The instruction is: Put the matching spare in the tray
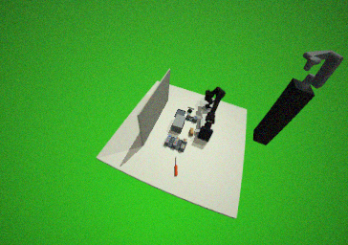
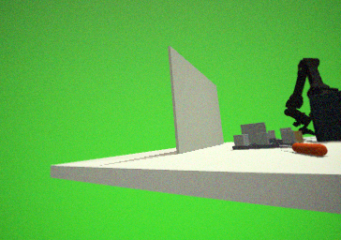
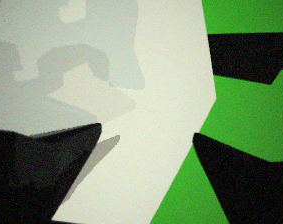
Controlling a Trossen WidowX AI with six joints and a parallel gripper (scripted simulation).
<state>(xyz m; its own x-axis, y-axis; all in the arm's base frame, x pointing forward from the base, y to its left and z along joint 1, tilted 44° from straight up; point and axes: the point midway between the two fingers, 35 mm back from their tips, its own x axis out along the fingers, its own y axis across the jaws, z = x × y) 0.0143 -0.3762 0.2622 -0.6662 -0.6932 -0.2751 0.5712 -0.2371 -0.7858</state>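
My gripper (image 1: 208,105) (image 2: 302,128) (image 3: 147,132) is open and empty, over the table beside the arm's base; only table top, shadows, green floor and a black block-like thing show between and beyond its fingers in the wrist view. Several small grey blocks (image 1: 175,144) stand together in front of a larger grey box-like thing (image 1: 179,122) (image 2: 253,132). A small dark thing (image 1: 190,110) stands behind that. I cannot tell which of these is the mounted unit or the tray. No part code is readable in any view.
A tall grey panel (image 1: 155,108) (image 2: 194,105) stands on the white table (image 1: 215,184) (image 2: 140,161) at the left. An orange-handled screwdriver (image 1: 175,169) (image 2: 309,149) lies in front of the blocks. A small tan block (image 1: 191,131) (image 2: 299,136) stands near the arm's base.
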